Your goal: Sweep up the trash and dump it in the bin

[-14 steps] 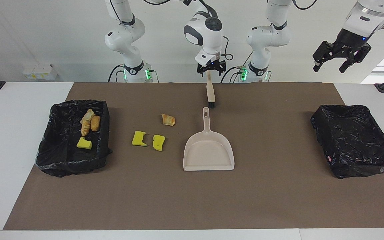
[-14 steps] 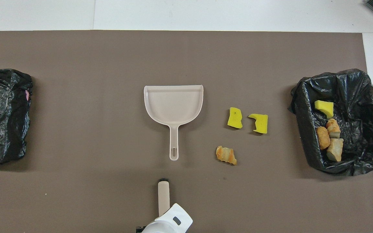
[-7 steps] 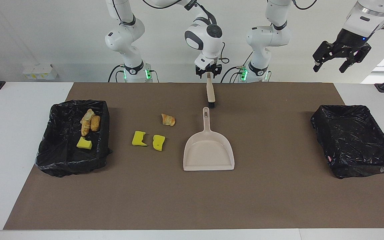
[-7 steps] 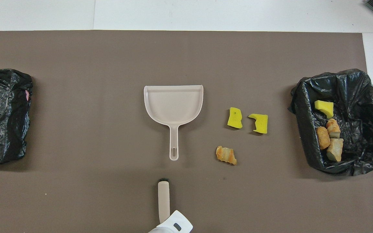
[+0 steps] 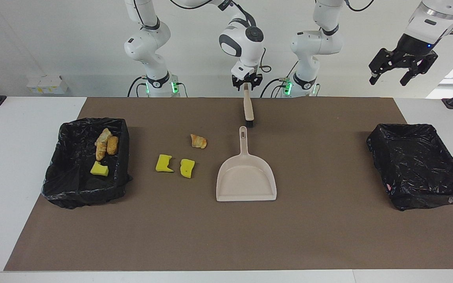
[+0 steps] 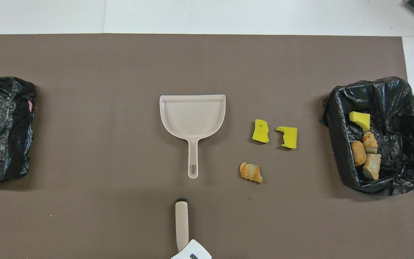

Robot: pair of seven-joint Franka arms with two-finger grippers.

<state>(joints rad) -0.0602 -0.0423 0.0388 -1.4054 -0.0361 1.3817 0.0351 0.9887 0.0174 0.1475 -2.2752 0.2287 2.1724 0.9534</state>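
The right gripper [image 5: 245,85] stood at the robots' edge of the brown mat [image 5: 328,236], its fingers set on either side of the handle tip of the beige brush [image 5: 248,110]. The jaws had not yet clamped on the handle; they stood well apart around it, closing. The brush lay flat on the mat, handle toward the robots and dark bristles pointing at the dustpan handle.

The left gripper [image 5: 403,70] hung high in the air over the left arm's end of the table, waiting, with its jaws wide apart and holding nothing.

Farther from the robots than the brush lay the beige dustpan [image 5: 246,177], handle toward the robots and just clear of the bristles, with its pan bare.

The trash on the mat lay beside the dustpan toward the right arm's end: one bread-like lump [image 5: 198,141] level with the dustpan handle, and two yellow sponge chunks [image 5: 164,163] side by side, farther from the robots than the lump.

At the right arm's end stood a black-lined bin [image 5: 65,184] containing three bread-like lumps and one yellow chunk. A second black-lined bin [image 5: 419,165] stood at the left arm's end, well apart from everything else.
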